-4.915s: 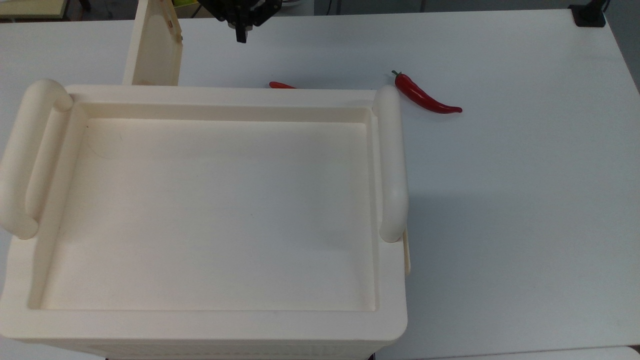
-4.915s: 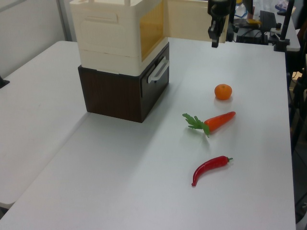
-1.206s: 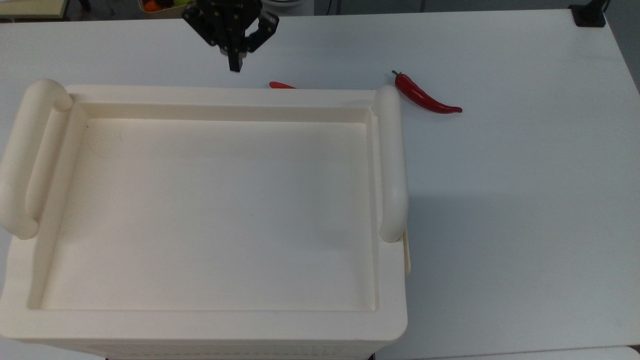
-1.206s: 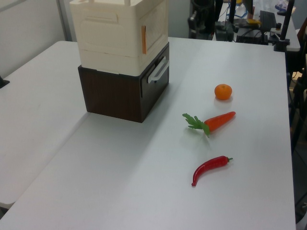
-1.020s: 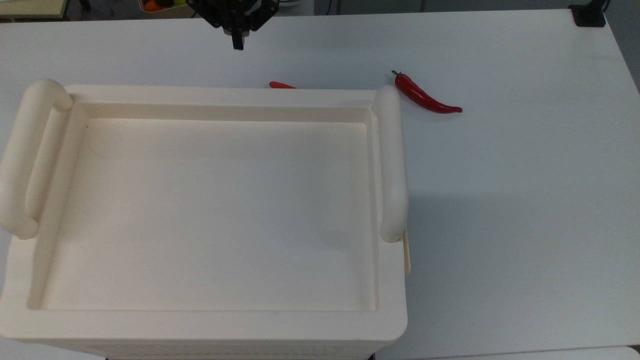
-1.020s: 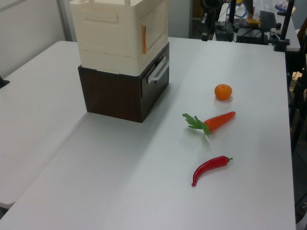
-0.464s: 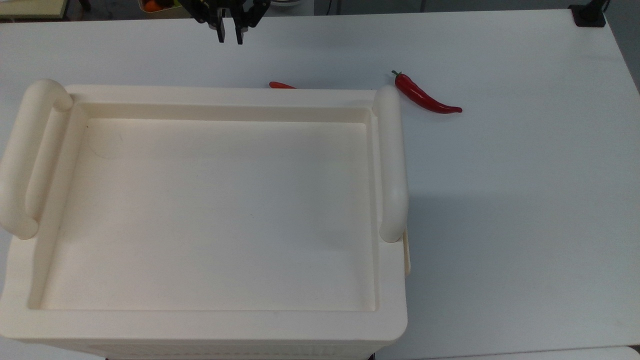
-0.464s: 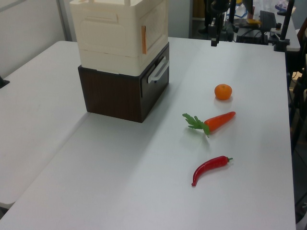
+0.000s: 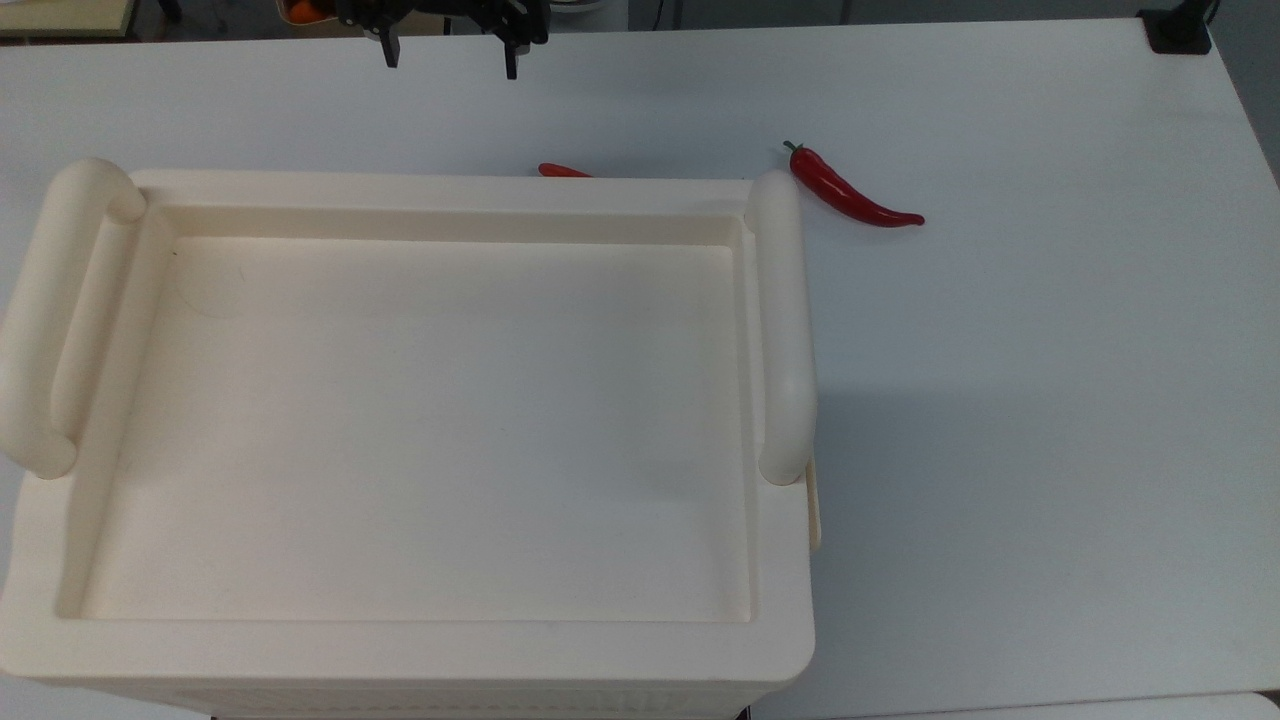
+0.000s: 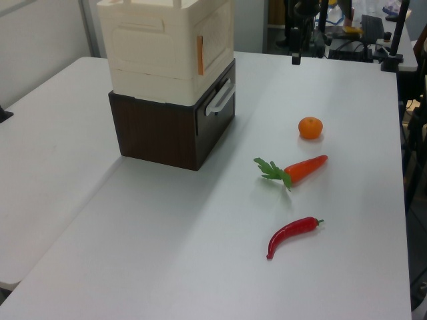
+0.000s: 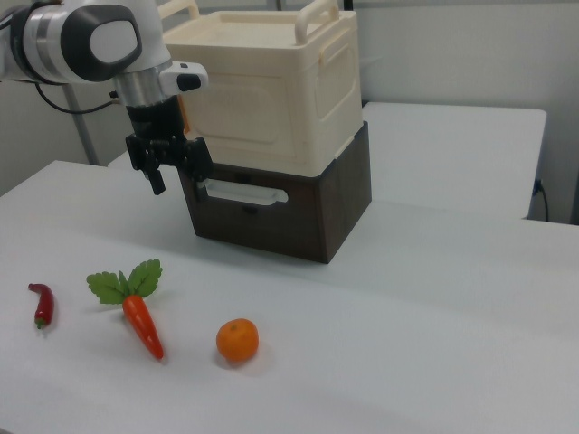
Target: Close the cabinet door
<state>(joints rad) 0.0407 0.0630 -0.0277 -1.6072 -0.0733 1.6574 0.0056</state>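
The cabinet door (image 10: 212, 39) lies flush in the face of the cream cabinet (image 10: 167, 47) that looks toward the gripper; the cabinet sits on a dark brown drawer base (image 11: 280, 212). The panel appears to be light, rigid, smooth plastic on a hinge, so it likely swings under a light push on its free edge, near the orange strip (image 10: 199, 55); no grasp is needed. The gripper (image 9: 448, 55) hangs clear of the cabinet, fingers spread wide and empty.

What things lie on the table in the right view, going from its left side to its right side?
Red chili pepper → carrot → orange → cabinet, standing on a dark drawer unit.
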